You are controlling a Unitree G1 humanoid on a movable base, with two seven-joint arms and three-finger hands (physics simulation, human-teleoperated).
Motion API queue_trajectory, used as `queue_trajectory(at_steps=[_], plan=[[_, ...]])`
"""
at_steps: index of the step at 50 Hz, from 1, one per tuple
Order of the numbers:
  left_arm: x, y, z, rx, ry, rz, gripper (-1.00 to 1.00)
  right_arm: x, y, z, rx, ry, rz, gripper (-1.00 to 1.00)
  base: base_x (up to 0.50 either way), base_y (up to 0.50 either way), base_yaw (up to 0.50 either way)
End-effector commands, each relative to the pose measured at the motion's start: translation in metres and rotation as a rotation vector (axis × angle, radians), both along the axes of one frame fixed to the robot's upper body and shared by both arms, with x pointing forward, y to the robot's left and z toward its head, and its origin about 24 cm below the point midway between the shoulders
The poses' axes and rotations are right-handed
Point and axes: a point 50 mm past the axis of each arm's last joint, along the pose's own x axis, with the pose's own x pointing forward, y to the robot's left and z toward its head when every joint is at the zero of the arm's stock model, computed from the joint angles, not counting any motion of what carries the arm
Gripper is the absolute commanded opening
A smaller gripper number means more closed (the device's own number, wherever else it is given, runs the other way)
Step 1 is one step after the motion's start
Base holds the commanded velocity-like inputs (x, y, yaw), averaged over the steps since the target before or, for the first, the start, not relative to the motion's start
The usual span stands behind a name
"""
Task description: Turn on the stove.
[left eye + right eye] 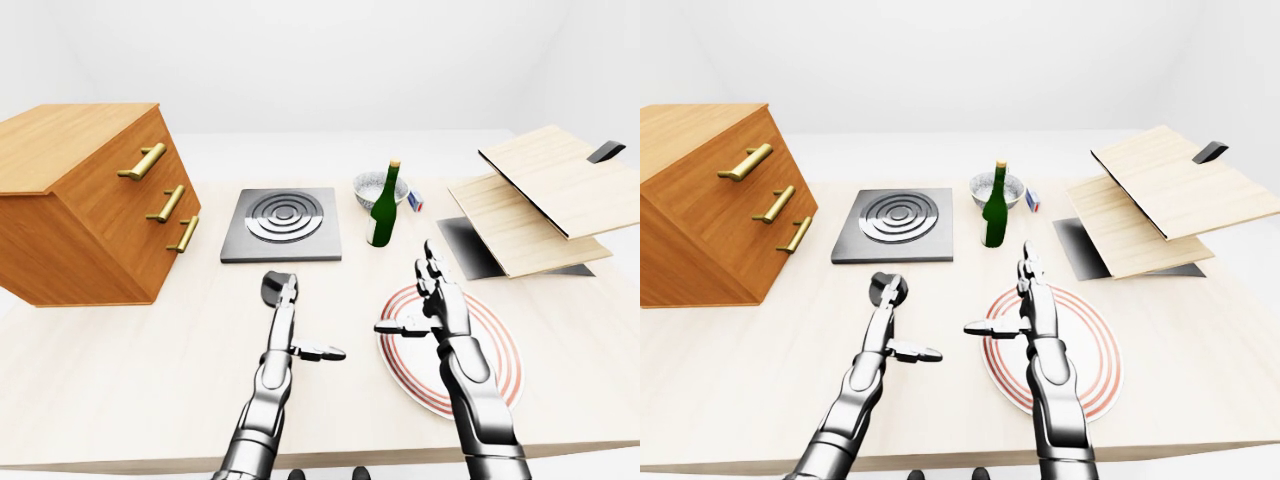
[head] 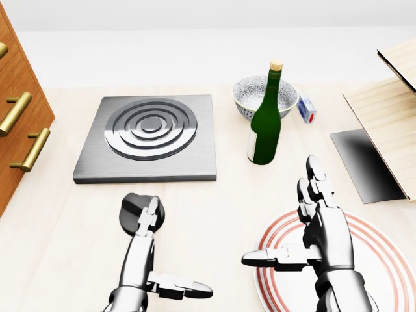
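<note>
White walls and a pale wooden bench [image 1: 120, 380] fill our views, and the stove [image 2: 149, 135] lies flat toward the bench's far edge, left of centre, its ringed burner facing up. Its black knob [image 2: 134, 214] sits on the bench just nearer to us than the stove's near edge, apart from the plate.

Our left hand [image 2: 144, 250] reaches over that knob with its fingers [image 2: 149, 218] stretched straight and lying over the knob's right side, thumb sticking out sideways; they are spread, not closed on anything. Whether they touch the knob we cannot tell. Our right hand [image 2: 322, 227] hovers over the red-ringed plate [image 2: 390, 266] near the bench's near-right edge, fingers likewise extended and thumb out, holding nothing.

A green bottle [image 2: 265, 120] stands upright just right of the stove, with a patterned bowl [image 2: 250, 94] behind it. A wooden drawer chest [image 1: 85, 200] occupies the far-left corner, and cutting boards [image 1: 550, 195] lean over a dark mat at the far right.

We judge the turn has not begun. To do it well, we should centre the left hand over the knob, curl the fingers and thumb around its rim, then rotate from the wrist while keeping the hand level. The right hand should stay clear of the bottle, which would tip easily.
</note>
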Motion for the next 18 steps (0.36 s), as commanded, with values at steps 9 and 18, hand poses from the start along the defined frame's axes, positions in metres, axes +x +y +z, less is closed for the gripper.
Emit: queue_trajectory(at_steps=[9,18], plan=[[-0.017,-0.039,-0.045,-0.050,0.255,-0.153,1.00,0.001,-0.002,0.002,0.008,-0.010,-0.007,1.00,0.00,0.00,0.00],[0.074,-0.026,0.057,-0.113,-0.077,-0.060,1.00,0.001,-0.004,0.004,0.010,-0.018,-0.006,1.00,0.00,0.00,0.00]])
